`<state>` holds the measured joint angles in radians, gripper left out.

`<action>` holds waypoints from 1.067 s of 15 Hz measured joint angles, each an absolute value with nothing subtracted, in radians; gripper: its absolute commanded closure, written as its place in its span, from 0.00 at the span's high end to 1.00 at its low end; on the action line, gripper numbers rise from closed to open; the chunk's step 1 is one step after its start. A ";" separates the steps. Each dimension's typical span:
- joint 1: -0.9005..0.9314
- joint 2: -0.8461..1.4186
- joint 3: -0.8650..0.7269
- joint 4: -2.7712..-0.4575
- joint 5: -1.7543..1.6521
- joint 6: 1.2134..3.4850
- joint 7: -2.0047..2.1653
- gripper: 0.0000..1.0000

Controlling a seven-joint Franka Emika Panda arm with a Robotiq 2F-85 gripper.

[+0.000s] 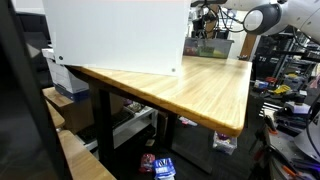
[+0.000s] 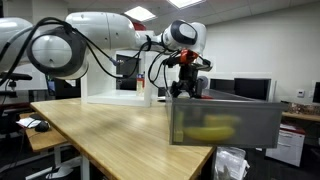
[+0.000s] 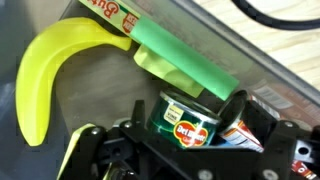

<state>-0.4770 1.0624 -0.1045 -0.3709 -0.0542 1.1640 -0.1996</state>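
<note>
Gripper (image 2: 186,88) hangs at the rim of the grey bin (image 2: 258,110), jaws wide and empty. Directly beneath it the tin can (image 3: 186,124) lies in the bin, seemingly untouched, near the banana (image 3: 45,85) and green tube (image 3: 185,62); nothing is grasped yet.

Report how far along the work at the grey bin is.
Looks done: a yellow banana, a green round stick and a green-labelled tin can lie in the translucent grey plastic bin. In hand: nothing; the open fingers hover over the can. Left: probably closing on it.
</note>
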 measured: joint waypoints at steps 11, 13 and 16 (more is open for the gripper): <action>-0.588 1.071 -0.072 -0.372 0.060 1.119 -0.044 1.00; -0.611 1.072 -0.060 -0.372 0.090 1.119 -0.005 1.00; -0.640 1.072 -0.042 -0.371 0.121 1.121 0.049 1.00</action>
